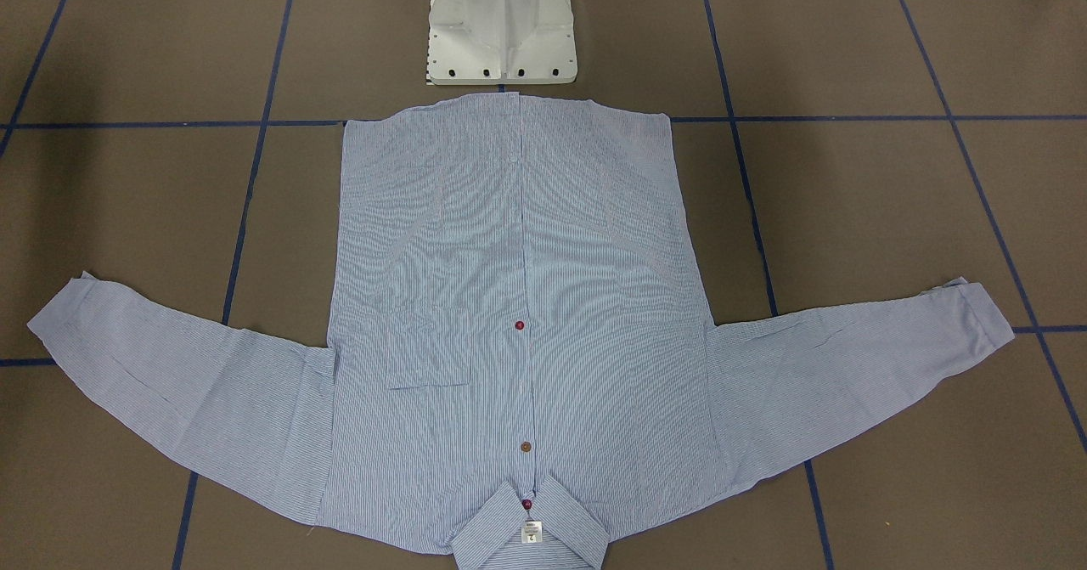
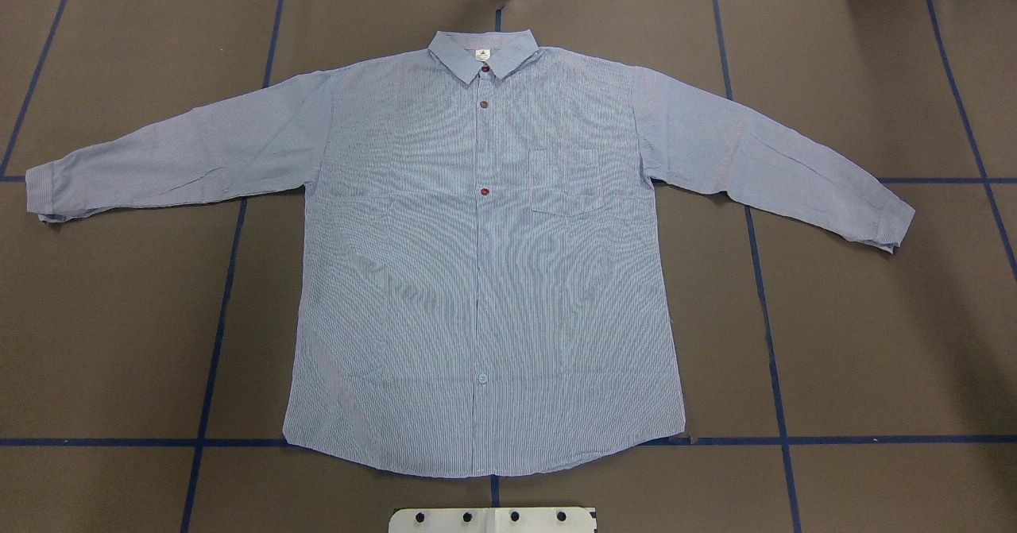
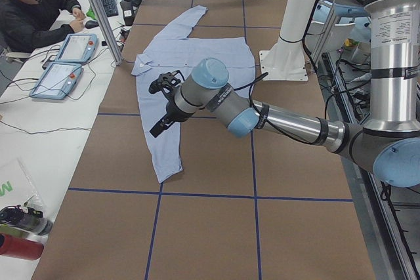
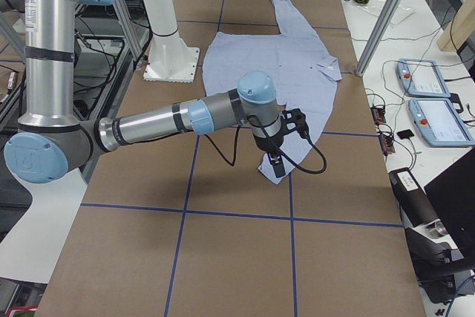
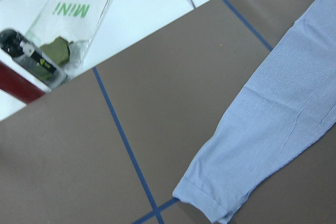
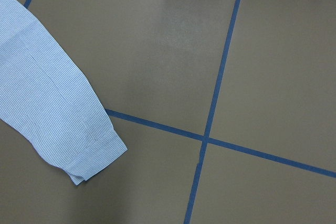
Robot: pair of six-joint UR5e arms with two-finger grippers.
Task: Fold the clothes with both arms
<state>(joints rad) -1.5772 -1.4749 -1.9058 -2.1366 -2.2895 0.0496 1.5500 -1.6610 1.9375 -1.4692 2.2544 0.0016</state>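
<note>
The light blue striped shirt (image 1: 594, 298) lies flat and face up on the brown table, buttoned, with both sleeves spread out to the sides. In the overhead view the shirt (image 2: 413, 279) has its collar at the far edge and its hem near the robot's base. The left gripper (image 3: 157, 128) hangs above the near sleeve in the exterior left view, and I cannot tell whether it is open. The right gripper (image 4: 274, 168) hovers over the other sleeve's cuff, its state also unclear. The left wrist view shows a sleeve cuff (image 5: 210, 203), and the right wrist view shows the other cuff (image 6: 94, 156).
The white pedestal base (image 1: 501, 26) stands just beyond the shirt's hem. Blue tape lines (image 2: 214, 318) cross the brown table. A person (image 3: 33, 11) sits at a side desk with two teach pendants (image 3: 65, 63). Bottles and a bag (image 5: 47, 51) lie off the table's end.
</note>
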